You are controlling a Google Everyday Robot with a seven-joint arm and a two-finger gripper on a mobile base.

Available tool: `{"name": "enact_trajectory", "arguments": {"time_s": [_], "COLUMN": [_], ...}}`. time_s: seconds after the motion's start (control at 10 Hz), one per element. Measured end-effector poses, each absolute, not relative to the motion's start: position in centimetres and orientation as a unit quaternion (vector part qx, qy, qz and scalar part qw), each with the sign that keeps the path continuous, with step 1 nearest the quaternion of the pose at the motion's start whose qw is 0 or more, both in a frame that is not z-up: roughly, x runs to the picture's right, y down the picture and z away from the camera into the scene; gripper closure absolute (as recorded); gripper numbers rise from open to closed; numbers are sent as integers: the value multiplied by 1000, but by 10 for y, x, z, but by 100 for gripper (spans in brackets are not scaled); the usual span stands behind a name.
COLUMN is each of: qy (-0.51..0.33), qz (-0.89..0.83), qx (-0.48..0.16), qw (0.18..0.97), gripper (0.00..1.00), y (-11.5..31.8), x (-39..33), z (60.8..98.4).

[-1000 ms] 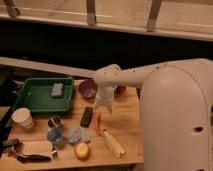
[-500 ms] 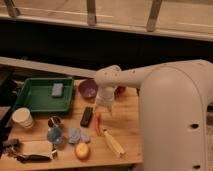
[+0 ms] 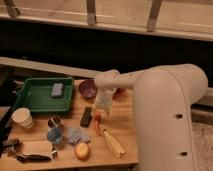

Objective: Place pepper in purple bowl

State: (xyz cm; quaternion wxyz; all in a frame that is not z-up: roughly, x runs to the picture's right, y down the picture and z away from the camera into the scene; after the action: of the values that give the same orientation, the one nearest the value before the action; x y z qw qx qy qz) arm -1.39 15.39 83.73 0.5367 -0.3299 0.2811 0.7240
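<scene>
The pepper (image 3: 97, 121) is a small slim orange-red piece on the wooden table, just below my gripper (image 3: 101, 111). The gripper hangs from the white arm, pointing down over the pepper, between the black bar and the corn cob. The purple bowl (image 3: 87, 88) stands behind and to the left of the gripper, next to the green tray. A dark red bowl (image 3: 119, 92) is mostly hidden behind the arm.
A green tray (image 3: 31, 98) with a grey-blue sponge (image 3: 57, 89) is at the left. A black bar (image 3: 86, 116), a yellow corn cob (image 3: 114, 143), an orange fruit (image 3: 82, 151), a blue cup (image 3: 55, 135), a paper cup (image 3: 22, 118) and a crumpled bluish piece (image 3: 76, 134) lie around.
The arm and gripper have shifted only slightly; the pepper stays on the table below the gripper.
</scene>
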Motion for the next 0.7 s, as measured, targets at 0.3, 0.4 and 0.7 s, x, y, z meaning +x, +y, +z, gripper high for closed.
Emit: {"name": "enact_trajectory", "arguments": {"time_s": [0.3, 0.4, 0.7], "qy": [292, 295, 299], "qz": [722, 723, 721], "qx": [-336, -339, -345], "qw": [529, 526, 521], "gripper": [34, 34, 35], "y": [164, 167, 173], "x": [-13, -12, -15], "z": [846, 849, 856]}}
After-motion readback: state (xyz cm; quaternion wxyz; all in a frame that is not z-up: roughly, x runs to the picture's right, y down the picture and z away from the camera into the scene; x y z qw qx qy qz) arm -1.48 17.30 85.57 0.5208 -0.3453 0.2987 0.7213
